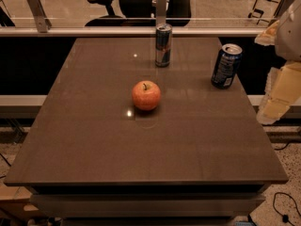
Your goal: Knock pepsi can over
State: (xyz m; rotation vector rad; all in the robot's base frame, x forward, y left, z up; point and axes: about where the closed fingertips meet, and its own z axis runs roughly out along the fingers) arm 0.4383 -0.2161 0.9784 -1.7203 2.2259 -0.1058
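Step in hand: approach. No contact, the knock is not yet done.

Pepsi can [226,66] stands on its base on the counter [94,140], near the right edge toward the back, at about 2 o'clock from the apple [146,95] in the middle. Silver top faces up. The can looks a touch leaned to the right, which may be only the camera angle. It is well apart from the apple and from the slim can [163,45], which sits at 12 o'clock from the apple near the rear edge.

Gripper [278,94] hangs off the counter's right side, at about 4 o'clock from the pepsi can, near it but clearly apart. Only pale yellowish parts show at the frame edge, but the gripper is wide open. Nothing seems to be held.

Next move, as I judge it: bring the gripper in over the counter edge toward 9–10 o'clock, at the height of the can's upper half, and push sideways so it tips rather than slides. A high contact is needed; a low one would just shove it along. The push direction should stay clear of the slim can and the apple. The can sits close to the edge, so pushing it inward is safer than sweeping it off.
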